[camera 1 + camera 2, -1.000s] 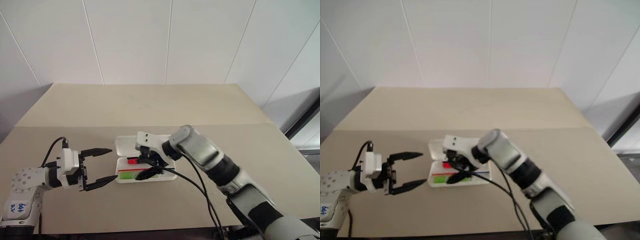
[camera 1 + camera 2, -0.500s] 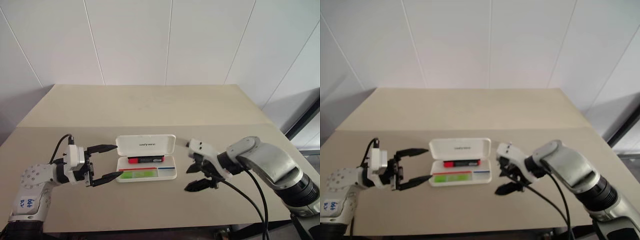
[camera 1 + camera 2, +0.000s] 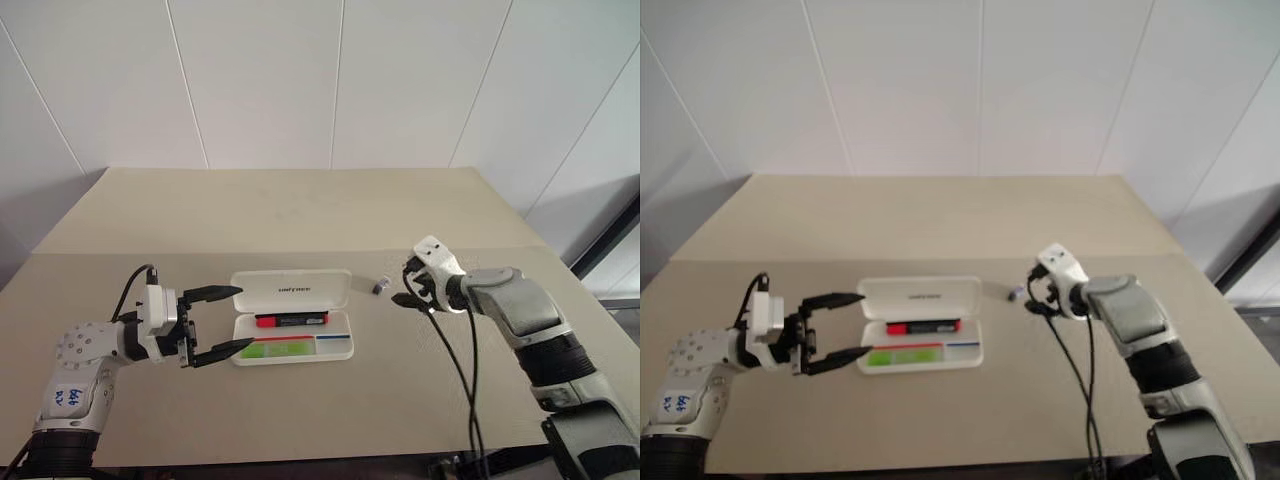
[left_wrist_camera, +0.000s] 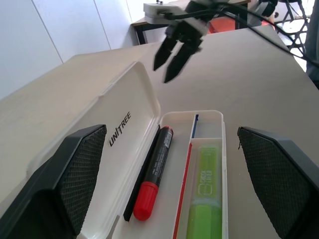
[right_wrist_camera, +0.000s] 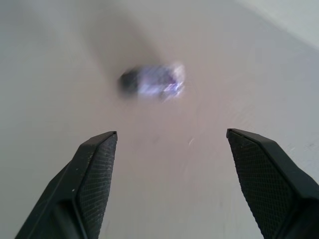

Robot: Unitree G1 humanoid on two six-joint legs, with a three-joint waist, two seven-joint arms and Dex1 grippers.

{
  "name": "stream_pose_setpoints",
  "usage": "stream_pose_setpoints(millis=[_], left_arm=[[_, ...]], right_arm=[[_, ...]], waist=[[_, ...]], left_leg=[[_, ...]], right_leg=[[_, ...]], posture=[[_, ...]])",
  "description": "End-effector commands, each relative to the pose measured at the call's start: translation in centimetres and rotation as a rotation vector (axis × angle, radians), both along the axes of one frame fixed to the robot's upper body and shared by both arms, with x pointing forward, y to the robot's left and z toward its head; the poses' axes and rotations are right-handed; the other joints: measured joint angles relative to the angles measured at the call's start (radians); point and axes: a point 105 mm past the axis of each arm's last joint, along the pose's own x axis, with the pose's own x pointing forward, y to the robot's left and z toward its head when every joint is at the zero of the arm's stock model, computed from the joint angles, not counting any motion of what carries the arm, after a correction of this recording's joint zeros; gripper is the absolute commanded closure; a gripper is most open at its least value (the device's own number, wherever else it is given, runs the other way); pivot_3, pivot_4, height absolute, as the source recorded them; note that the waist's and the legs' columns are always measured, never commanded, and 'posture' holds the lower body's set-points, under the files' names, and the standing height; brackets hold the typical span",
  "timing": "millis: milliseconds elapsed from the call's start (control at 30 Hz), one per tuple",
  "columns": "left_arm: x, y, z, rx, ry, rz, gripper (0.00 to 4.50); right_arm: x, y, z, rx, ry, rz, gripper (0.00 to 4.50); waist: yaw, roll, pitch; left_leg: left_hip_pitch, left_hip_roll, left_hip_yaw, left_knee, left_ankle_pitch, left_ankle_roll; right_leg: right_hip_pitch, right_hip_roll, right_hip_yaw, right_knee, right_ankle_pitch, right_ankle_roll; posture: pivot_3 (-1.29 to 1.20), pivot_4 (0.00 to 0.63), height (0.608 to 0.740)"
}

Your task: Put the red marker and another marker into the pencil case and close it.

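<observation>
The white pencil case point(image 3: 340, 349) lies open mid-table, its lid point(image 3: 292, 287) tipped back. Inside, the red marker point(image 3: 291, 320) rests in the back slot and the green marker point(image 3: 276, 349) in the front one; the left wrist view shows both, the red marker point(image 4: 154, 172) beside the green marker point(image 4: 203, 191). My left gripper point(image 3: 226, 320) stands open at the case's left end, touching nothing. My right gripper point(image 3: 405, 285) is open and empty to the right of the case, apart from it.
A tiny grey-dark piece point(image 3: 381, 287) lies on the beige table point(image 3: 300, 210) between the case and my right gripper, and sits just ahead of the open fingers as a piece point(image 5: 152, 82) in the right wrist view. A cable hangs from the right arm.
My right gripper has left the case, where it hovered over the markers, and swung right to the small piece. The left gripper has hardly shifted.
</observation>
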Motion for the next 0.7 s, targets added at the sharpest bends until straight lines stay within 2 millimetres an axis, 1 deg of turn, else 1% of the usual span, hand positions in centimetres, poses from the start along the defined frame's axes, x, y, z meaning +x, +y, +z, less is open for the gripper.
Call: stream_pose_setpoints(millis=[33, 200, 300, 500, 633, 700], left_arm=[[-0.1, -0.2, 0.8, 0.004, -0.043, -0.013, 0.0], [-0.1, -0.4, 0.9, 0.004, -0.045, -0.017, 0.0], [0.0, -0.4, 0.9, 0.005, -0.047, -0.018, 0.0], [-0.1, -0.5, 1.0, 0.004, -0.051, -0.016, 0.0], [-0.3, -0.4, 0.9, 0.004, -0.052, -0.01, 0.0], [-0.4, -0.3, 0.9, 0.004, -0.052, -0.007, 0.0]], right_arm=[[0.9, 0.2, 1.7, 0.062, -0.091, -0.046, 0.02], [1.4, 1.7, 1.4, 0.124, -0.104, -0.044, 0.02], [1.9, 2.5, 0.9, 0.142, -0.102, -0.047, 0.02], [2.7, 3.1, -0.5, 0.213, -0.079, -0.125, 0.02], [2.7, 3.0, -1.7, 0.221, -0.066, -0.222, 0.02], [2.3, 3.0, -2.2, 0.219, -0.061, -0.266, 0.02]], waist=[[0.0, 0.0, 0.0], [0.0, 0.0, 0.0], [-0.002, 0.0, 0.0], [-0.011, 0.0, 0.0], [-0.013, 0.0, 0.0], [-0.013, 0.0, 0.0]], left_leg=[[0.0, 0.0, 0.0, 0.0, 0.0, 0.0], [0.0, 0.0, 0.0, 0.0, 0.0, 0.0], [0.0, 0.0, 0.0, 0.0, 0.0, 0.0], [0.0, 0.0, 0.0, 0.0, 0.0, 0.0], [0.0, 0.0, 0.0, 0.0, 0.0, 0.0], [0.0, 0.0, -0.001, 0.0, 0.0, 0.0]], right_leg=[[0.0, 0.0, 0.0, 0.0, 0.0, 0.0], [0.0, 0.0, 0.0, 0.0, 0.0, 0.0], [0.0, 0.0, 0.0, 0.0, 0.0, 0.0], [0.0, 0.0, 0.0, 0.001, 0.0, 0.0], [0.0, 0.0, 0.0, 0.001, 0.0, 0.0], [0.0, 0.0, 0.0, 0.001, 0.0, 0.0]], posture=[[0.0, 0.15, 0.74], [0.0, 0.15, 0.74], [0.0, 0.15, 0.74], [0.0, 0.15, 0.74], [0.0, 0.15, 0.74], [0.0, 0.15, 0.74]])
